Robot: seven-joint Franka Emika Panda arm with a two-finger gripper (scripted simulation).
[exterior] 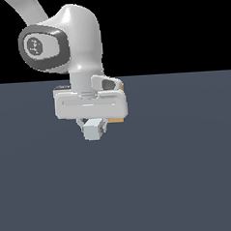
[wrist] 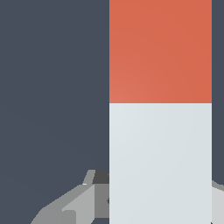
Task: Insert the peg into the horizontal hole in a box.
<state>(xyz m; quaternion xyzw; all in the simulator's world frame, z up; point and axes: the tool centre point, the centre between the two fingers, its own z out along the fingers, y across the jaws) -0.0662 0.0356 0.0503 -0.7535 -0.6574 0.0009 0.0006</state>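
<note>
The peg [exterior: 93, 130] shows its pale grey end toward the exterior camera, held just under the hand. In the wrist view the peg [wrist: 160, 131] fills much of the picture, pale grey near the hand and red farther out. My gripper [exterior: 92, 124] is shut on the peg and holds it above the floor. The box [exterior: 118, 120] shows only as a thin tan-orange sliver behind the hand, at the exterior view's right of the peg. Its hole is hidden.
A flat dark blue-grey floor [exterior: 179, 171] spreads all around. The arm's white wrist and hand [exterior: 90, 102] cover most of the box.
</note>
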